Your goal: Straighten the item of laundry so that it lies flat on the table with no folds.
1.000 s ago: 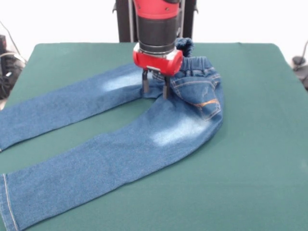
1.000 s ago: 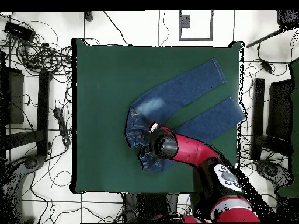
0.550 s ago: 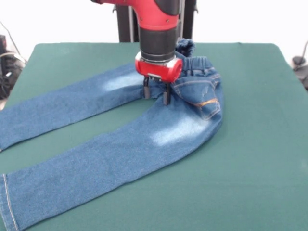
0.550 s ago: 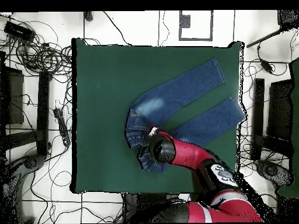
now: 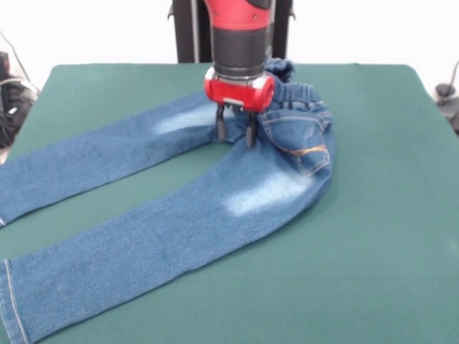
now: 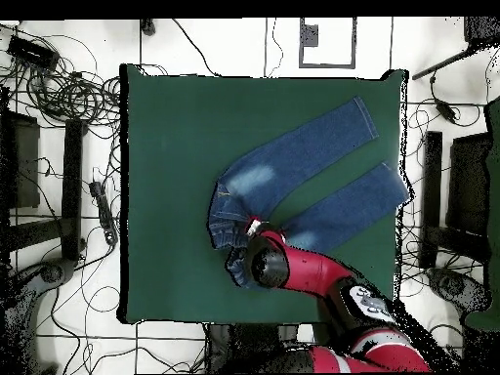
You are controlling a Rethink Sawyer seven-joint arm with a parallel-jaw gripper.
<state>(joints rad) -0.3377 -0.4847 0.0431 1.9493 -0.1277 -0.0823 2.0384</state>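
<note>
Here the arm stands vertical, jaws parted, tips on the jeans crotch.

I am working in a robotics lab. The green felt table stands alone on a pale tiled floor, ringed by loose black cables and dark equipment stands. A red and black industrial arm reaches over it from a pedestal, against a bare white wall.
</note>
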